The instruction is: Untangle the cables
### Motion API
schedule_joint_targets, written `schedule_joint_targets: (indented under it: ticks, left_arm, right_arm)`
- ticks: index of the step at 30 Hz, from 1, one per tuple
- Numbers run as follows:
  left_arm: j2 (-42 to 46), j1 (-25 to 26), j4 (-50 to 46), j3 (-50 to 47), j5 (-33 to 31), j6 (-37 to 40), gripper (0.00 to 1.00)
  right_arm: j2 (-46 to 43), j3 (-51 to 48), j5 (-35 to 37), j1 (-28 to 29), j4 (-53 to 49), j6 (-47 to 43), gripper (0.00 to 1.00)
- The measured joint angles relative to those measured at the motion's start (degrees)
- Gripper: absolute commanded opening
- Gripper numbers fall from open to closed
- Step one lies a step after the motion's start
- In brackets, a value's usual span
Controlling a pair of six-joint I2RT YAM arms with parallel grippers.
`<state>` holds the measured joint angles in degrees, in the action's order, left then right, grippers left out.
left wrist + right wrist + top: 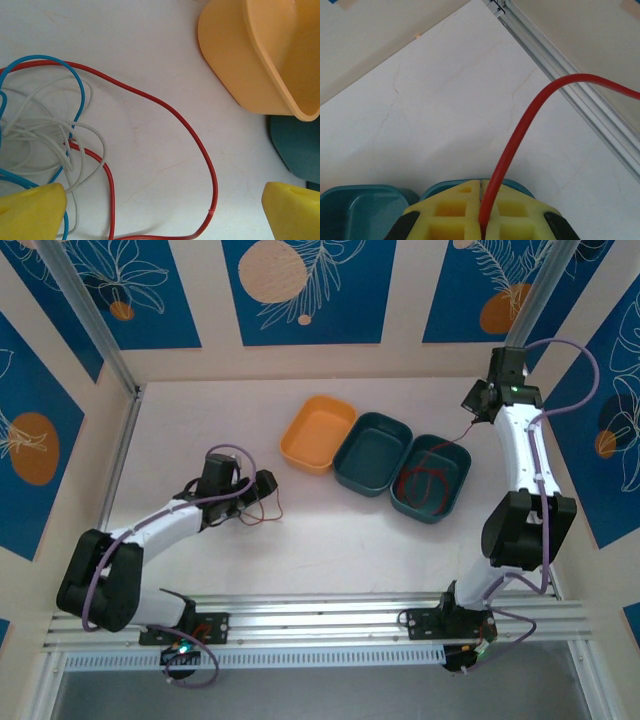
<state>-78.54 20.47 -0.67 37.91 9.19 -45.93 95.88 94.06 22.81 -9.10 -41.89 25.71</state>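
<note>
A loose tangle of red [190, 135], blue [75, 80] and whitish [50, 125] cables lies on the white table, seen small in the top view [264, 510]. My left gripper [164, 194] [266, 486] hovers over it, open, with a red loop on the table between its yellow fingers [35, 210]. My right gripper [481, 186] [474, 404] is raised at the back right, shut on another red cable [520, 130]. That cable hangs down into a coil [425, 480] in the right teal tray [457, 455].
An empty orange tray [318, 430] [260, 55] and an empty teal tray [372, 452] sit side by side left of the one with the coil. An aluminium rail [580, 100] runs along the table's right edge, with walls behind.
</note>
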Motion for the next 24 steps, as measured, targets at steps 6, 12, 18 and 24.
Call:
schedule_joint_targets:
  ticks: [6,12,18,24]
  left_arm:
    - [-0.8,0.0,0.2,0.3,0.5,0.0,1.0]
    - [-0.8,0.0,0.2,0.3,1.1,0.0,1.0]
    - [-0.8,0.0,0.7,0.3,1.9,0.0,1.0]
    - [-0.8,0.0,0.8,0.3,2.4,0.0,1.0]
  right_arm:
    - [-1.0,-2.6,0.3,2.8,0.0,-0.2,0.0]
    - [-2.1,-6.8,2.4,8.9,-2.8,-0.1,0.0]
    - [-3.0,-11.3,3.8,13.3,-6.3,0.9,0.0]
    - [-3.4,-16.5,3.9,17.7,-9.0,3.0,0.0]
